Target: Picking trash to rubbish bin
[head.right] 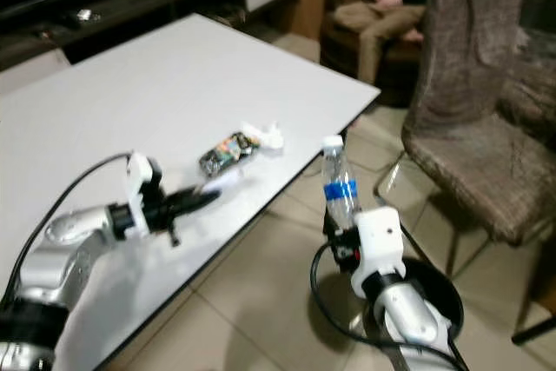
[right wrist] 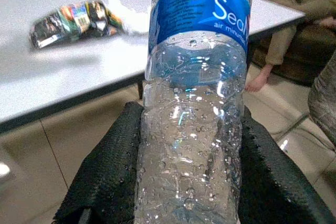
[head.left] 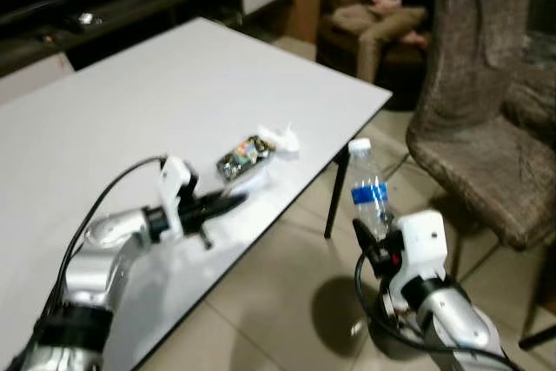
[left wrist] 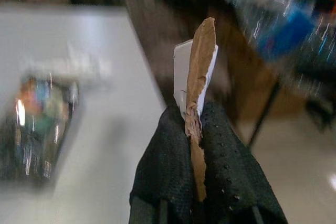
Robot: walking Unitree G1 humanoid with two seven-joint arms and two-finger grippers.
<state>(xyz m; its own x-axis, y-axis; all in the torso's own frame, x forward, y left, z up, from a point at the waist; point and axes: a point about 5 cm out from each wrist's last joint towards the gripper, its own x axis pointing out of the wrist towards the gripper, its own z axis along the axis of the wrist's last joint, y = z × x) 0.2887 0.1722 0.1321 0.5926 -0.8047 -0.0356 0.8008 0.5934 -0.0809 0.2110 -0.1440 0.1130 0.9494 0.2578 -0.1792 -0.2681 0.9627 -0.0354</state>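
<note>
White worktop [head.left: 130, 102] beside a tiled floor, grey chair [head.left: 486, 128] off to the right.

Right gripper [right wrist: 189, 182] is clamped around an upright plastic bottle [head.left: 368, 188], off the worktop's edge above a dark bin [head.right: 439, 288]. Left gripper [left wrist: 197, 150] pinches a thin brown scrap [left wrist: 201, 77] over the worktop, near a shiny wrapper [head.left: 244, 156] and crumpled tissue [head.left: 282, 138].

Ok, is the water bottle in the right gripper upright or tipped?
Upright. The water bottle stands with its white cap on top, its lower body clamped in the right gripper, off the table's edge above the floor.
</note>
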